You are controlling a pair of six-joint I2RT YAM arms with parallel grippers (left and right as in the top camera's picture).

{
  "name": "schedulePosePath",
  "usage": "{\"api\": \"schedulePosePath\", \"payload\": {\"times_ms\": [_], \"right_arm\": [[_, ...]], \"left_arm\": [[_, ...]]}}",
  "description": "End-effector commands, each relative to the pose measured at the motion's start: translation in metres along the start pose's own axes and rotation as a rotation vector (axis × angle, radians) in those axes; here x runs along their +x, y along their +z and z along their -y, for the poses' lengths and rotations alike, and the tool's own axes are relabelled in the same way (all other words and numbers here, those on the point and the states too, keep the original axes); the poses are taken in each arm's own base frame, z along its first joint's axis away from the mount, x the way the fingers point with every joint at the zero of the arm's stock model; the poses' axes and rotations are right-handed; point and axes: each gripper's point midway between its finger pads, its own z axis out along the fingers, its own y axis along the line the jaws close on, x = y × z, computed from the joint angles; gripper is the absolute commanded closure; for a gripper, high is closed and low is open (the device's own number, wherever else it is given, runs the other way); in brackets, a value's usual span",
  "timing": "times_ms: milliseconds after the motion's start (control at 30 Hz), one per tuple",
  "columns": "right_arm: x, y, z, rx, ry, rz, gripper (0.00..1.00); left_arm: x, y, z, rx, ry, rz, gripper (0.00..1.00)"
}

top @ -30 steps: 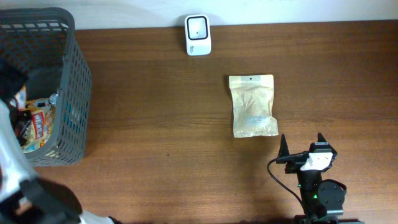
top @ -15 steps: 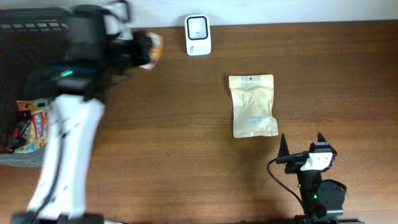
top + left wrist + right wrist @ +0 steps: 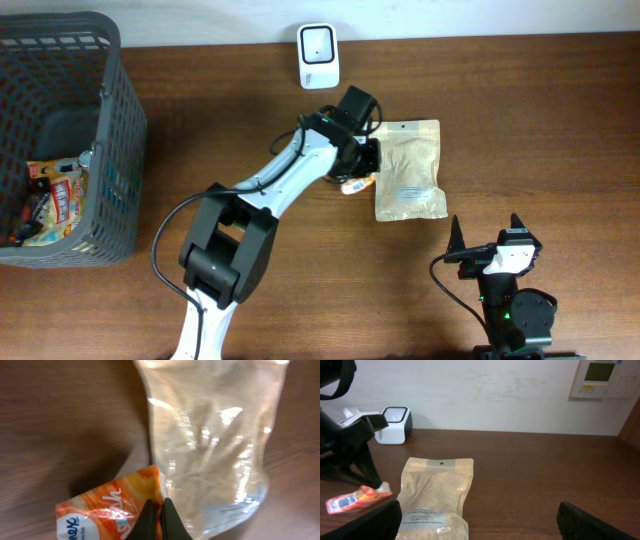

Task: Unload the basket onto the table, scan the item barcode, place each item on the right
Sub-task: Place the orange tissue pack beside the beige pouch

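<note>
Set on a wooden table [image 3: 250, 120], with a grey basket [image 3: 125, 150] at the left edge. Sharing the middle with a tan pouch [image 3: 410, 170] right of centre and a white scanner [image 3: 318, 56] at the far edge. Pinching an orange packet [image 3: 356, 184] in the left gripper [image 3: 157, 517], jaws clenched on its corner seam, at the pouch's left edge and nearer than the scanner. Judged light, soft, crinkly, probably slick; best gripped on the flat sealed edge, away from any printed code. With the right gripper [image 3: 485, 225] spread wide and empty at near right.
</note>
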Motion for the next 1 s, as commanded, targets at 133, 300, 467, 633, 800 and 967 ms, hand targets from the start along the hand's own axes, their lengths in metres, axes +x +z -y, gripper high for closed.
{"api": "schedulePosePath", "payload": {"times_ms": [133,300,467,633,800,967], "right_arm": [[0.003,0.0,0.003,0.014,0.005,-0.005,0.02],[0.004,0.0,0.003,0.014,0.005,-0.006,0.02],[0.004,0.0,0.003,0.014,0.005,-0.006,0.02],[0.004,0.0,0.003,0.014,0.005,-0.006,0.02],[0.004,0.0,0.003,0.014,0.005,-0.006,0.02],[0.004,0.0,0.003,0.014,0.005,-0.006,0.02]], "left_arm": [[0.013,0.031,0.049,0.081,-0.094,0.029,1.0],[0.011,0.075,0.055,0.111,-0.156,0.067,1.0],[-0.028,0.069,0.073,0.181,-0.089,0.24,1.0],[-0.035,0.06,0.094,0.262,0.069,0.26,1.0],[-0.044,0.047,0.095,0.3,0.151,0.254,0.66],[-0.053,0.022,0.093,0.275,0.253,0.269,0.18]]}}
